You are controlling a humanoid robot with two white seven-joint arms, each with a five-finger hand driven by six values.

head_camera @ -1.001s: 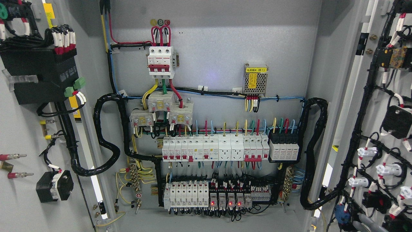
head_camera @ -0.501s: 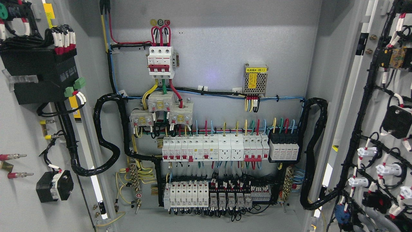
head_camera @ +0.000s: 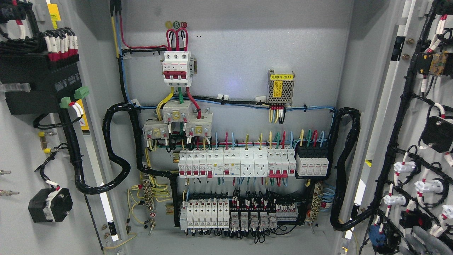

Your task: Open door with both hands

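The grey electrical cabinet (head_camera: 233,53) stands with both doors swung wide. The left door (head_camera: 21,148) fills the picture's left edge, its inner face carrying a black module (head_camera: 35,81) and a small black block (head_camera: 49,205). At the right edge is the right door (head_camera: 417,109), with black wiring and white lamp backs (head_camera: 403,168). Only my right hand shows. Some grey rounded shapes (head_camera: 424,237) at the lower right corner are its fingers.
Inside are a red-and-white main breaker (head_camera: 176,67), a metal power supply (head_camera: 280,86), a row of white breakers (head_camera: 233,163) and relays (head_camera: 247,219) below. Thick black cable looms (head_camera: 113,156) (head_camera: 345,166) loop from the cabinet to each door.
The left door has swung further outward, its parts sliding left in the picture. The right door shifted slightly right. The relays' red lights, lit a second ago, are off.
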